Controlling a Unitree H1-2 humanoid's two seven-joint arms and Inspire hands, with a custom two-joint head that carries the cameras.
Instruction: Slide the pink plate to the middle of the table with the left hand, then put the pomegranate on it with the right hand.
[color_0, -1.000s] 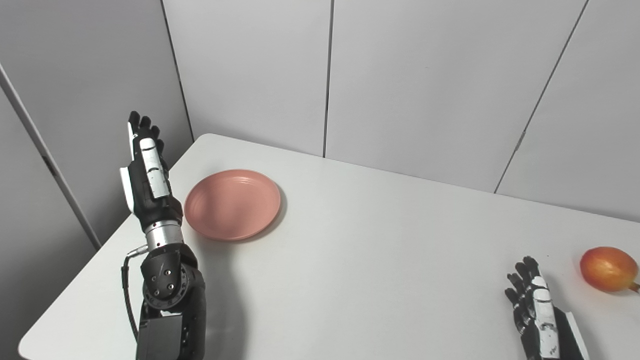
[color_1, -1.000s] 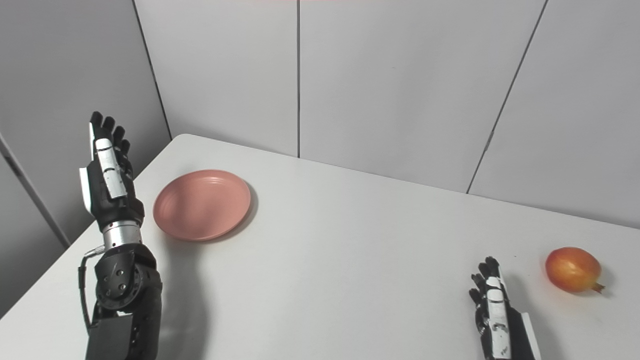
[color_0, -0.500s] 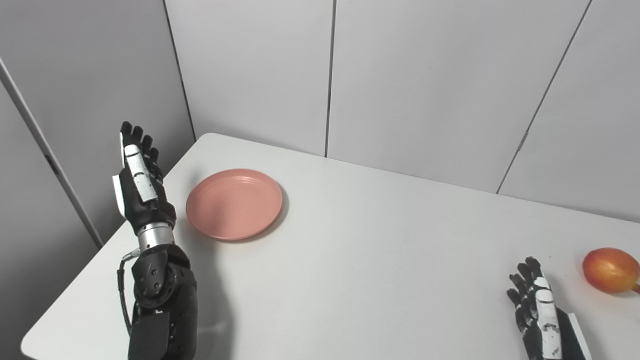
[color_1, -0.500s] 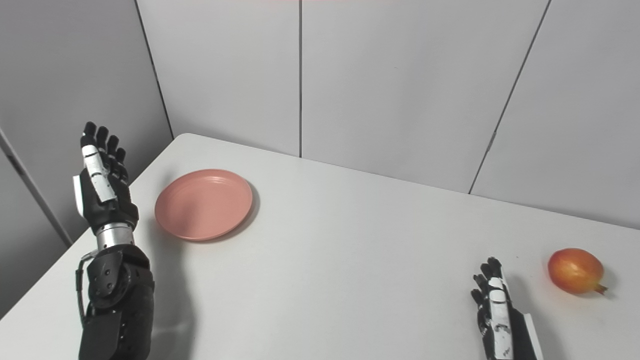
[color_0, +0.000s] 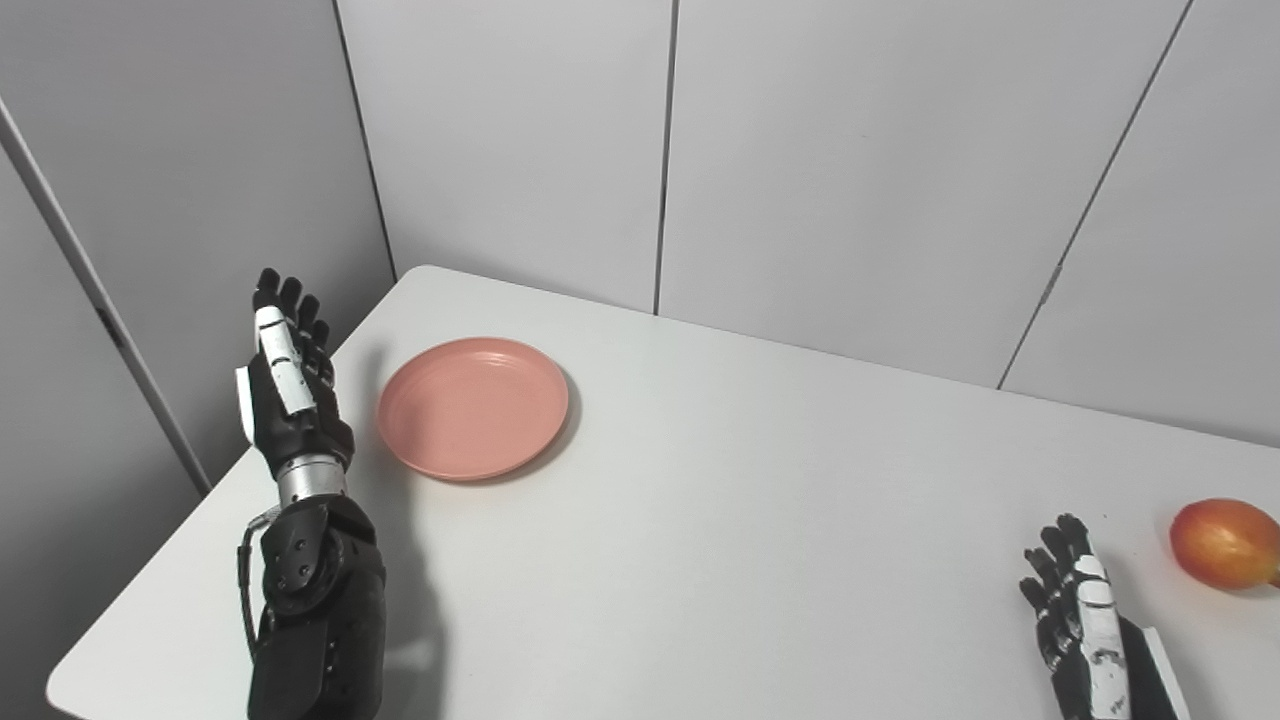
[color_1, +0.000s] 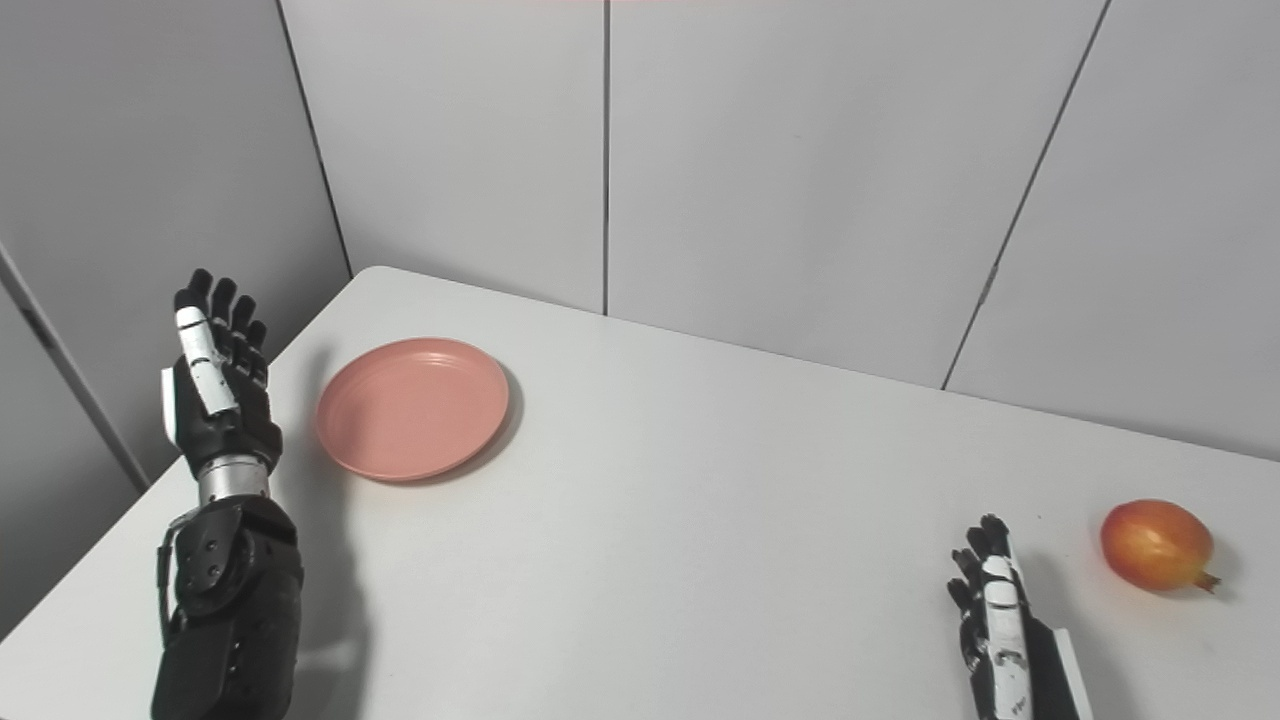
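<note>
The pink plate (color_0: 473, 407) lies empty near the table's far left corner. My left hand (color_0: 287, 385) is raised just left of it, over the table's left edge, fingers straight and apart, holding nothing and not touching the plate. The pomegranate (color_1: 1155, 545), red and orange, rests on the table at the far right. My right hand (color_1: 992, 620) sits low at the bottom right, a short way left of the fruit, fingers extended and empty.
The white table (color_0: 720, 520) has its left edge (color_0: 200, 520) close beside my left forearm. Grey wall panels (color_0: 660, 150) stand directly behind the table's far edge.
My left hand has lowered a little and drifted away from the plate toward the table's left edge. The camera has shifted slightly. Plate, pomegranate and right hand have stayed put.
</note>
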